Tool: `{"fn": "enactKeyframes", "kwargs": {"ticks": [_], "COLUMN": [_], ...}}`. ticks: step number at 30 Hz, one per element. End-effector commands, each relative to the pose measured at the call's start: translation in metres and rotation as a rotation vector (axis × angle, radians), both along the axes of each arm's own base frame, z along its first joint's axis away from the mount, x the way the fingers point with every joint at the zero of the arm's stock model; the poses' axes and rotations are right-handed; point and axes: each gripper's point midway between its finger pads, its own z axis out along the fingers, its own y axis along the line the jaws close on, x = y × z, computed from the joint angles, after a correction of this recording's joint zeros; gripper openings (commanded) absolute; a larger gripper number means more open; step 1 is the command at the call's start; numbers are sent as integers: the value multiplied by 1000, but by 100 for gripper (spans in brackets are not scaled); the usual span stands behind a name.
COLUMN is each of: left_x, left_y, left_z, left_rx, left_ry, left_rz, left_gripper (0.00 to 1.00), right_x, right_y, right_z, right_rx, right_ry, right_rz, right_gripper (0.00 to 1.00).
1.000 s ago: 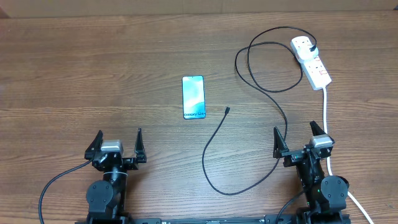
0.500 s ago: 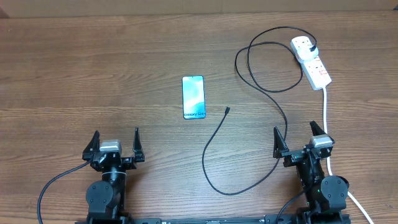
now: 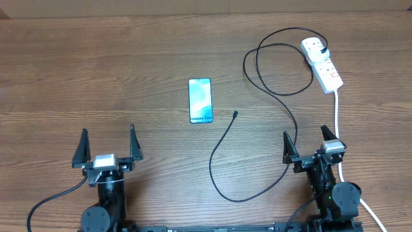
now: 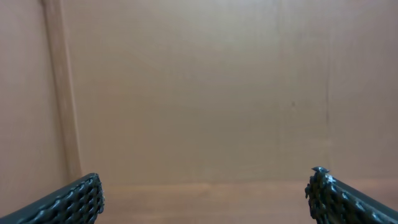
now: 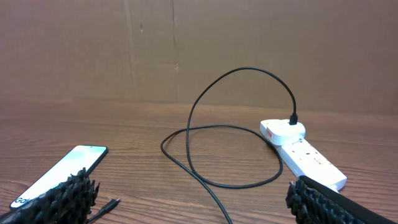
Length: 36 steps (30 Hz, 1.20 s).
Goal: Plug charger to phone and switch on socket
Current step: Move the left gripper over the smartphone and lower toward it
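The phone [image 3: 200,100] lies flat mid-table, its blue screen up; it also shows at the lower left of the right wrist view [image 5: 62,169]. The charger's connector tip [image 3: 235,115] rests just right of the phone, apart from it. The black cable loops back to a plug [image 3: 325,50] seated in the white socket strip [image 3: 329,71] at the far right. My left gripper [image 3: 108,130] is open near the front left edge. My right gripper [image 3: 304,132] is open at the front right, facing the cable [image 5: 211,134], tip [image 5: 111,203] and socket [image 5: 305,155]. Neither holds anything.
The strip's thick white lead [image 3: 337,116] runs down the right side past my right arm. A cardboard wall [image 5: 186,50] stands behind the wooden table [image 3: 96,64]. The left wrist view shows only that wall [image 4: 199,93], a strip of the table's far edge and my fingertips [image 4: 74,199].
My left gripper has shifted left and tipped upward, still open. The right arm, phone, cable and socket have not moved.
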Motion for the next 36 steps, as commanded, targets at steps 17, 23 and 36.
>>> {"fn": "enactKeyframes", "kwargs": {"ticks": [17, 23, 36], "left_x": [-59, -46, 51], "left_y": [-80, -49, -84], "left_z": [121, 147, 151], "left_rx": [132, 34, -88], "left_ry": [-246, -89, 577], "left_rz": [-475, -307, -488], "left_gripper": [100, 100, 100], "right_x": [0, 0, 0], "right_y": [0, 0, 0], "right_z": [-2, -2, -2], "right_rx": [5, 5, 4], "right_ry": [-1, -1, -1], "right_rz": [0, 0, 0], "right_gripper": [100, 100, 100]}}
